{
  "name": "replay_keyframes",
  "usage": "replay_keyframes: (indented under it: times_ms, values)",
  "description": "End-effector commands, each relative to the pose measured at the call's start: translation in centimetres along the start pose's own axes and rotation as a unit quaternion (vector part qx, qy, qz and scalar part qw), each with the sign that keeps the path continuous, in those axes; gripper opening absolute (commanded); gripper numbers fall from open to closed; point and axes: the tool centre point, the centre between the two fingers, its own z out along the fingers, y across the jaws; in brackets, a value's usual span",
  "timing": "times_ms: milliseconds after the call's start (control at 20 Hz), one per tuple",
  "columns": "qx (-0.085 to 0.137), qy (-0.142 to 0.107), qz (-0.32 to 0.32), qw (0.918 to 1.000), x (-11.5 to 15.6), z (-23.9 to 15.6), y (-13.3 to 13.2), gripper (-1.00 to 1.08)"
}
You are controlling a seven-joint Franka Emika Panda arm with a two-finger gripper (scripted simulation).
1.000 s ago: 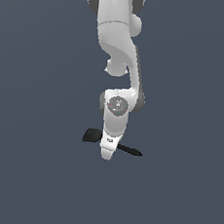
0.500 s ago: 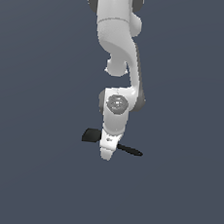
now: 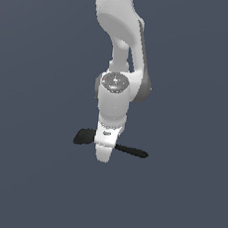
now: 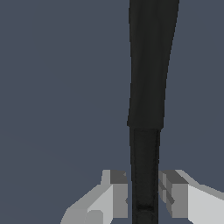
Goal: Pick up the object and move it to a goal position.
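Observation:
The object [image 3: 132, 151], an all-black spoon-like utensil, is held in my gripper above the grey surface. Its broad head points to the exterior view's left and its thin handle to the right. My gripper [image 3: 104, 155] stands straight down over its middle and hides that part. In the wrist view the object [image 4: 148, 87] runs as a long black bar through my gripper [image 4: 144, 194]. The fingers [image 4: 116, 194] press in on either side of it with no clear gap, so the gripper is shut on the object.
The white arm [image 3: 120, 52] rises from the gripper to the upper edge of the exterior view. Everything else in both views is a plain dark grey surface [image 3: 29, 177].
The arm and the object look larger in the exterior view now than in the earlier frames. The gripper has risen, carrying the object up with it.

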Motion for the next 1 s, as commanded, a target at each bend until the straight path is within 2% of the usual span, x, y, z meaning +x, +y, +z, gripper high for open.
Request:
replay_keyframes:
  times_ms: [0, 300, 550, 750, 950]
  values:
    - [-0.024, 0.006, -0.007, 0.9997, -0.3, -4.2, 2.0, -1.00]
    - [-0.084, 0.025, -0.028, 0.9957, -1.3, -15.8, 6.5, -1.00]
    - [-0.130, 0.041, -0.043, 0.9898, -2.1, -24.9, 8.9, -1.00]
    - [-0.157, 0.050, -0.052, 0.9849, -2.8, -30.5, 10.1, -1.00]
    - [-0.175, 0.056, -0.057, 0.9813, -3.3, -34.1, 10.8, -1.00]
